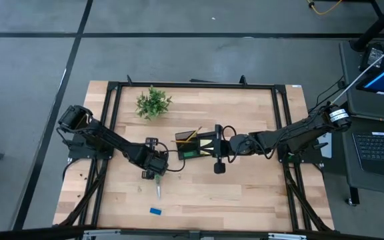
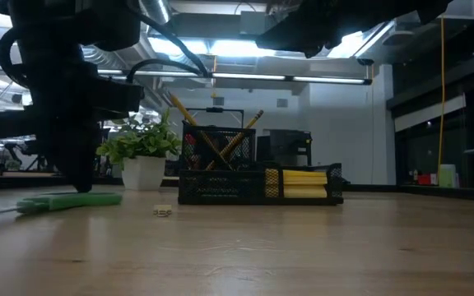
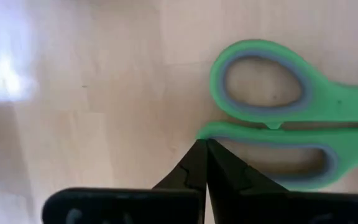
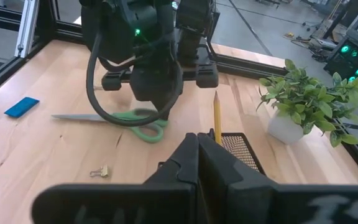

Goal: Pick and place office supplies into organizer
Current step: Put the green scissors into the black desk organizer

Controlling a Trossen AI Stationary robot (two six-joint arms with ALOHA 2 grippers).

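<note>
The green-handled scissors (image 3: 303, 118) lie flat on the table, blades toward the near edge (image 1: 159, 188). My left gripper (image 3: 204, 144) is shut and low over the table, with its tips at the rim of one handle loop. The black mesh organizer (image 1: 193, 147) stands mid-table and holds a yellow sticky-note pad (image 1: 207, 143) and yellow pencils (image 2: 220, 140). My right gripper (image 4: 197, 140) is shut and hovers by the organizer's right side, holding nothing. A small blue block (image 1: 155, 211) lies near the table's near edge. My left gripper's shut fingertips (image 3: 197, 152) point down from above at the outer rim of the scissors' handle loop (image 3: 219, 129). I cannot tell whether they touch it. The scissors lie flat on the table.
A potted leafy plant (image 1: 153, 103) stands toward the far left of the table. A small metal clip (image 4: 99, 171) lies on the wood between the scissors and the organizer. Black frame rails (image 1: 192, 85) border the table. Bare wood stretches toward the near right.
</note>
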